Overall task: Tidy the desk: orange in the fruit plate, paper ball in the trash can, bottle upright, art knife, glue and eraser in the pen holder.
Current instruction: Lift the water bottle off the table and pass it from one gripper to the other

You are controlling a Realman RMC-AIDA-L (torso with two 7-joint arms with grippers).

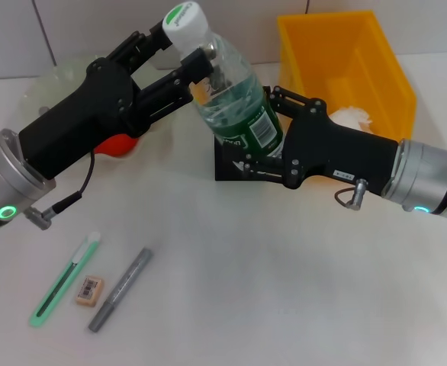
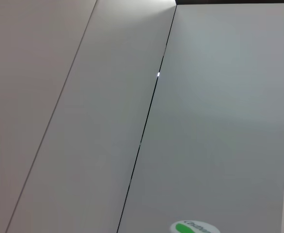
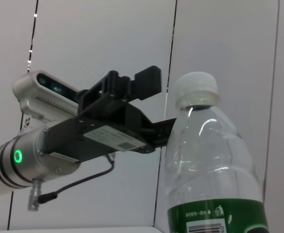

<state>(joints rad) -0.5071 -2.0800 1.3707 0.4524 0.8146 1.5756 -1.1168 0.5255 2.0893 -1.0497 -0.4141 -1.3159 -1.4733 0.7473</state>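
Water bottle (image 1: 235, 99) tilted near worktop's far edge, white cap (image 1: 187, 25) uppermost. Left gripper (image 1: 184, 52) open at its neck below cap; right gripper (image 1: 263, 126) clasping green-labelled body. Art knife (image 1: 63, 279), eraser (image 1: 89, 290), grey glue pen (image 1: 120, 289) lying near front-left corner; yellow bin (image 1: 345, 61) at far right.

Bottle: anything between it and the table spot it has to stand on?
Nothing visible. The bottle is held tilted between the left claw near its cap and the right claw at its label. The black holder sits right behind its base, and the head view hides the surface directly under it.
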